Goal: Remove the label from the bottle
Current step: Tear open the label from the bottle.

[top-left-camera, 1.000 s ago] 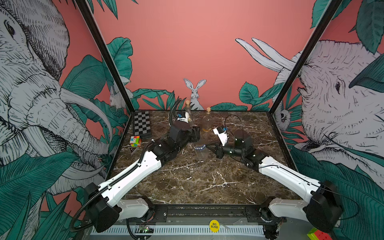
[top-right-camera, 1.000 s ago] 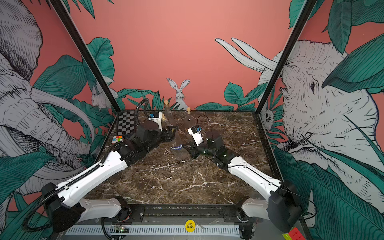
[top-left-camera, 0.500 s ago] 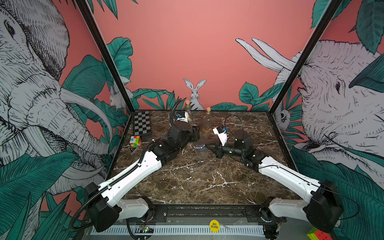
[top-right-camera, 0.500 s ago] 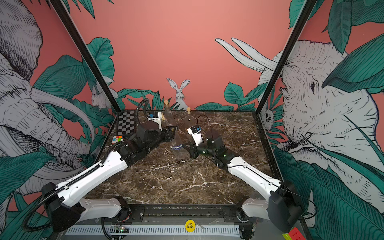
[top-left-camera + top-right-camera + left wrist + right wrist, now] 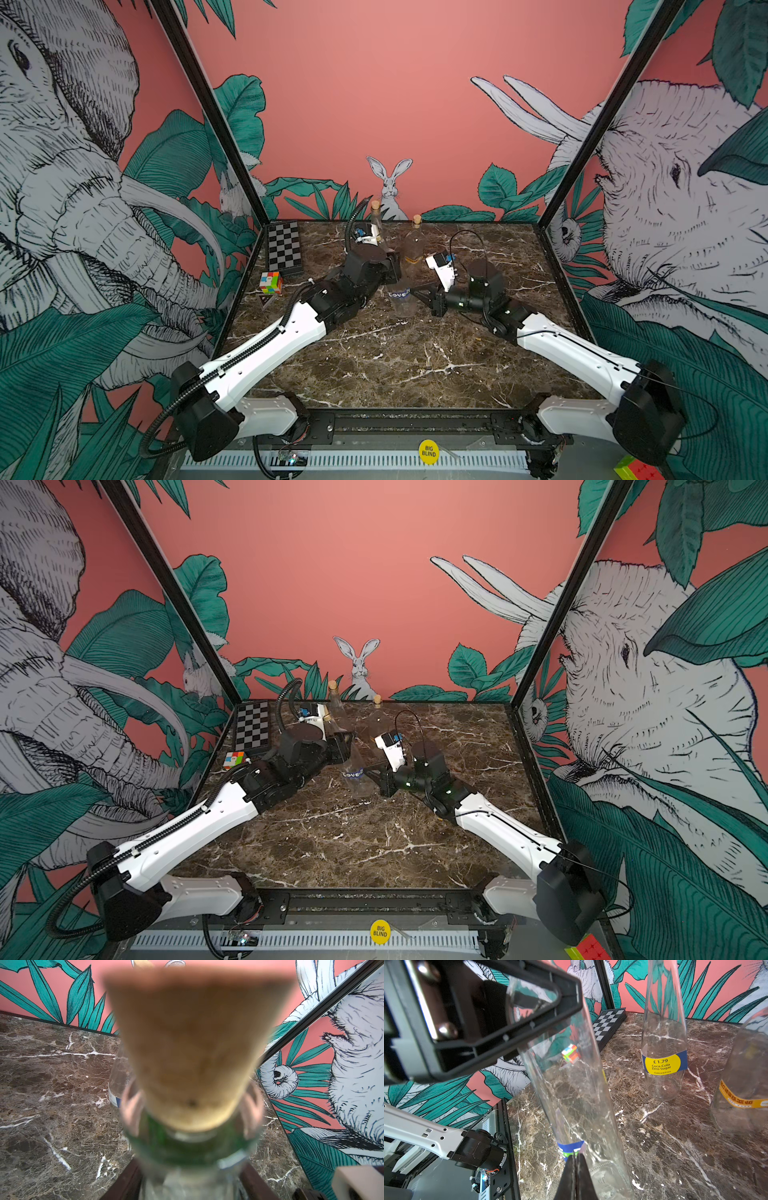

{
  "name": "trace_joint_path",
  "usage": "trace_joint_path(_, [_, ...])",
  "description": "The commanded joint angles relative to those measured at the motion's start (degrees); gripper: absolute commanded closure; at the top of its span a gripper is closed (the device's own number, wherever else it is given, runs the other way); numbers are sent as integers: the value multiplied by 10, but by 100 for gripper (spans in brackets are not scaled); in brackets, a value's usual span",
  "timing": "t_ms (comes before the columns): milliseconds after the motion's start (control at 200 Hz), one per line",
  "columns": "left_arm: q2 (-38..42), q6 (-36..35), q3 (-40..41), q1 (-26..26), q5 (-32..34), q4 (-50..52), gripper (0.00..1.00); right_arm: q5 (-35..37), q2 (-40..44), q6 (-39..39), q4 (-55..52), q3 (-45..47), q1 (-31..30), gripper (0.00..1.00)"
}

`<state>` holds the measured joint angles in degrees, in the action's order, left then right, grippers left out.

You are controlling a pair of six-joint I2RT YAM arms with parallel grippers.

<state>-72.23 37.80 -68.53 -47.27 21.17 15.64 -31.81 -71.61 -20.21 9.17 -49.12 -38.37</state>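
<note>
A clear glass bottle (image 5: 402, 301) (image 5: 357, 779) is held tilted above the marble mid-table, with a blue label (image 5: 399, 294) (image 5: 569, 1148) round its lower part. My left gripper (image 5: 390, 266) (image 5: 343, 746) holds the bottle's upper part. In the left wrist view its cork (image 5: 193, 1043) fills the frame above the neck (image 5: 187, 1147), and the jaws stand on either side. My right gripper (image 5: 414, 293) (image 5: 576, 1157) is shut, its tips pinching the label's loose edge.
Two more corked bottles stand behind: one with a yellow-and-blue price label (image 5: 663, 1043) (image 5: 376, 226), one with an orange label (image 5: 745, 1095) (image 5: 413, 247). A chessboard (image 5: 284, 247) and a colour cube (image 5: 271, 282) lie at the back left.
</note>
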Motion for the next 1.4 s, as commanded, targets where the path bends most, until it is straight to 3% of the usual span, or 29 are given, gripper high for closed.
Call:
trace_joint_path(0, [5, 10, -27, -5, 30, -9, 100, 5, 3, 0, 31, 6, -5, 100])
trace_joint_path(1396, [1, 33, -29, -19, 103, 15, 100, 12, 7, 2, 33, 9, -15, 100])
